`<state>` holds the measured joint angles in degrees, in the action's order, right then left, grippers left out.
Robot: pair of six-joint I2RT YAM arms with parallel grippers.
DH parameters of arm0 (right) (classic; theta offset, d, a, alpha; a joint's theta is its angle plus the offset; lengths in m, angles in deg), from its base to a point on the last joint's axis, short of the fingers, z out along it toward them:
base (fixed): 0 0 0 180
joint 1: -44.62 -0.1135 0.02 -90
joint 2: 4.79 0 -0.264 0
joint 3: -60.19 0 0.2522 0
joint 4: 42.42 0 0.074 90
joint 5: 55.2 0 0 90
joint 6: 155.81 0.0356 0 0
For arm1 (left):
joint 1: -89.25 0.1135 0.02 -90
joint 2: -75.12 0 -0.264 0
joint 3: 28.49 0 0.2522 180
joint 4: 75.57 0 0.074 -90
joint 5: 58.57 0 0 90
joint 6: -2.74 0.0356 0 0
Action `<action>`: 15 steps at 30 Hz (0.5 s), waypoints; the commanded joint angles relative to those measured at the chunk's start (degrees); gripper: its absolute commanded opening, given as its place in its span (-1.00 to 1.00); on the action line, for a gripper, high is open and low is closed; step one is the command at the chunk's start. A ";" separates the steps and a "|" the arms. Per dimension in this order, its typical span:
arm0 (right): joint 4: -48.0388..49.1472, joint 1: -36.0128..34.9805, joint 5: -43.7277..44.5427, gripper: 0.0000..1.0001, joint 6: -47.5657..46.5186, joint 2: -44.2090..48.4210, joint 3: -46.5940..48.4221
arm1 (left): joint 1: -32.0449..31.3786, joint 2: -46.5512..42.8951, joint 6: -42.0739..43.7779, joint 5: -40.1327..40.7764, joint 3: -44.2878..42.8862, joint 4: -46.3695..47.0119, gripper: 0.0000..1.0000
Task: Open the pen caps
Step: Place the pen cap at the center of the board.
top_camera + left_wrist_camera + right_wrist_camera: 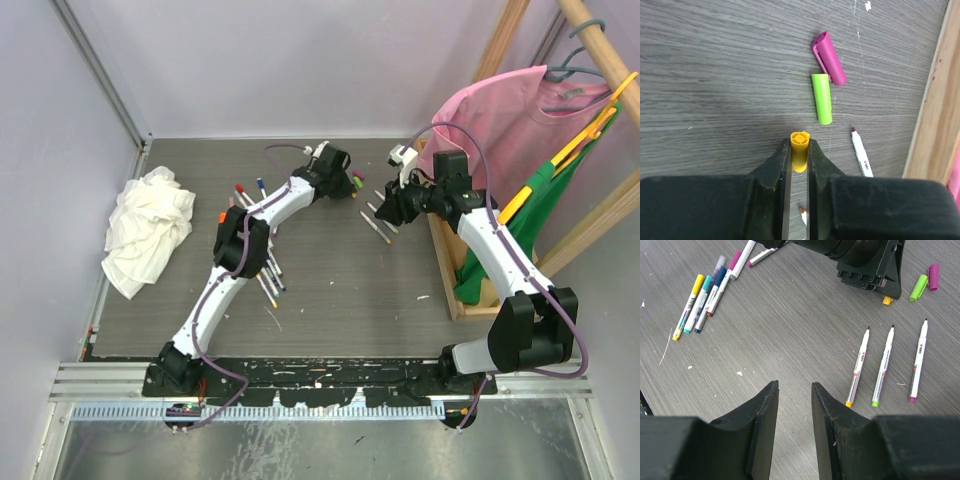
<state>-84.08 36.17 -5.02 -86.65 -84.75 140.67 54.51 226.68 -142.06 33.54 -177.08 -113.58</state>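
Yellow cap [799,150], green cap [822,98] and magenta cap [829,58] on a grey, wood-grained table [715,75].

The left arm [240,250] stretches from its near-left base toward the far middle, its left gripper [799,156] pinching a yellow cap [800,145] between its 2 fingers, while the right arm [500,250] bends leftward, its right gripper [794,387] pointing leftward at a slant with jaws parted, gripping nothing.

Soft, even, fairly bright light falls from above, with no hard glare on the grey counter [340,270]; overhead, shadows under the arms are faint. In the wrist views the counter grain is crisp, the left hand [799,146] and right hand [793,387] dark and featureless. A soft shadow pools around the yellow cap [800,157].
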 commanded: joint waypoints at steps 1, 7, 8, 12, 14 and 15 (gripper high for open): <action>1.89 0.27 -1.38 -0.24 -0.24 2.19 0.25 | 0.38 0.76 -1.36 -1.14 -2.88 3.42 -0.70; 1.92 0.37 -1.41 -0.24 -0.12 2.10 0.12 | 0.55 0.66 -1.54 -1.48 -2.69 2.86 -0.45; 1.90 0.36 -1.41 -0.24 -0.14 2.09 0.12 | 0.55 0.47 -1.53 -1.55 -2.61 2.81 -0.42; 1.90 0.49 -1.56 -0.24 -0.08 2.05 0.09 | 0.64 -0.65 -1.05 -2.09 -2.16 2.87 -0.36; 1.89 0.58 -1.78 -0.24 0.01 2.01 0.09 | 0.64 -1.57 -0.65 -2.53 -1.84 3.17 -0.40; 1.91 0.69 -1.96 -0.24 0.05 1.93 0.08 | 0.64 -2.20 -0.47 -2.77 -1.66 3.28 -0.42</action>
<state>-84.06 36.41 -5.23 -86.65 -84.75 140.52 54.79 227.27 -143.53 31.77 -177.30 -111.83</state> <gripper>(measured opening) 0.383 0.306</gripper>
